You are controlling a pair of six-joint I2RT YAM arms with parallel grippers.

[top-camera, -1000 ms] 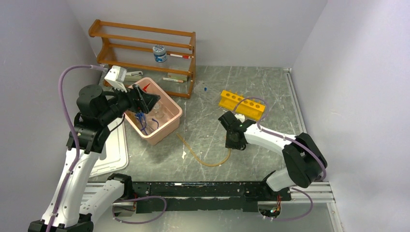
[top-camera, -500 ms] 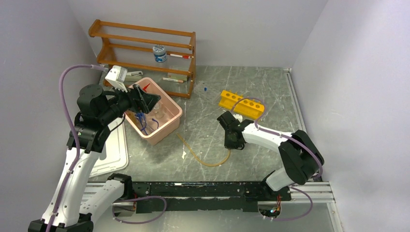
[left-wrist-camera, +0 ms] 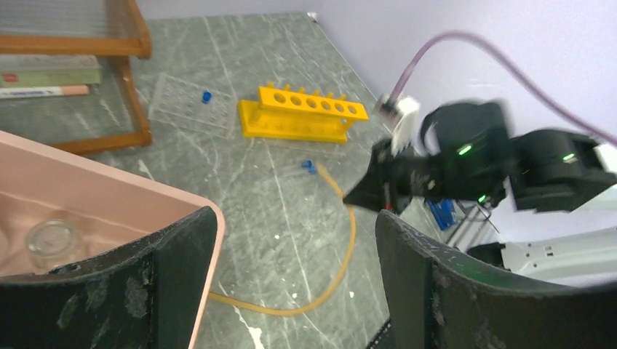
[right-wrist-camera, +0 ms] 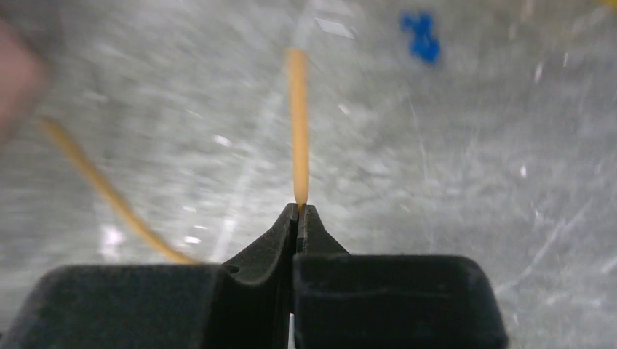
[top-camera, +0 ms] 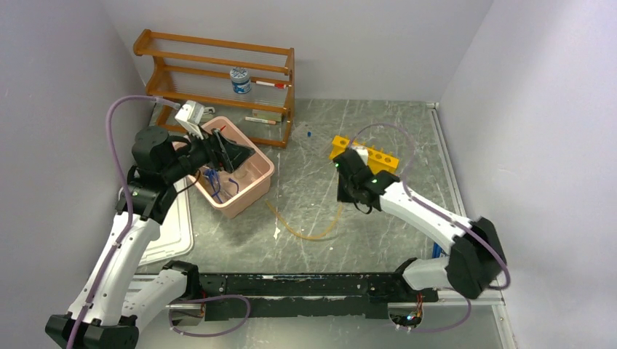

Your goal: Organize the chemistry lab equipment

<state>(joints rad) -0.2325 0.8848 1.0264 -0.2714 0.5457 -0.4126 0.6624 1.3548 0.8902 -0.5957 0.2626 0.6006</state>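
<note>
Over mid table (top-camera: 407, 138), clamps end of amber tubing (top-camera: 305, 235) in right pincer (right-wrist-camera: 299, 212), trailing toward near-left corner; left pincer (left-wrist-camera: 297, 218) released.

Amber tubing (right-wrist-camera: 298, 116) blurred, its end sticking out of the right claw (right-wrist-camera: 298, 212); pink bin (left-wrist-camera: 94, 190) cropped at left

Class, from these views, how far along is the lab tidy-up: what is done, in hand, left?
Done: glassware lies in the bin, a jar stands on the shelf. In hand: the right gripper is shut on one end of the tubing, the rest trailing on the table; the left gripper hangs open by the bin. Left: the yellow rack and a blue cap on the table.
</note>
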